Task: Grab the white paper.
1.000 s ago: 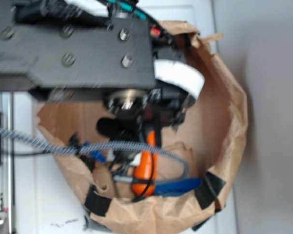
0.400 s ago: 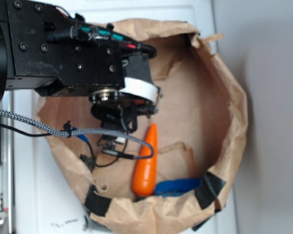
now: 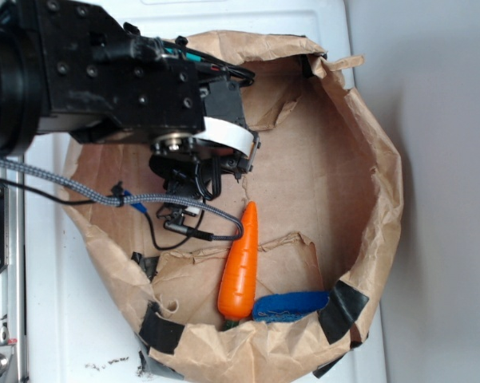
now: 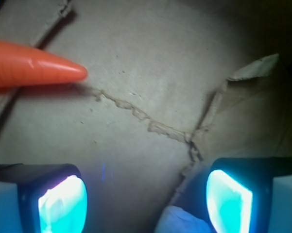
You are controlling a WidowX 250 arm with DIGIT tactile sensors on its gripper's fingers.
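Now pulled up and left off the carrot [image 3: 240, 263] inside the brown paper bag [image 3: 383, 183], end effector [image 4: 146, 199] wide open and empty, with the white paper [image 4: 182, 222] peeking just beside its right pad, close enough for a short descent.

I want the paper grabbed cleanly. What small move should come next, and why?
Probably ease the end effector back toward the white paper before lowering: in the wrist view the wad only peeks in at the bottom edge near one open finger, while the carrot lies well ahead.
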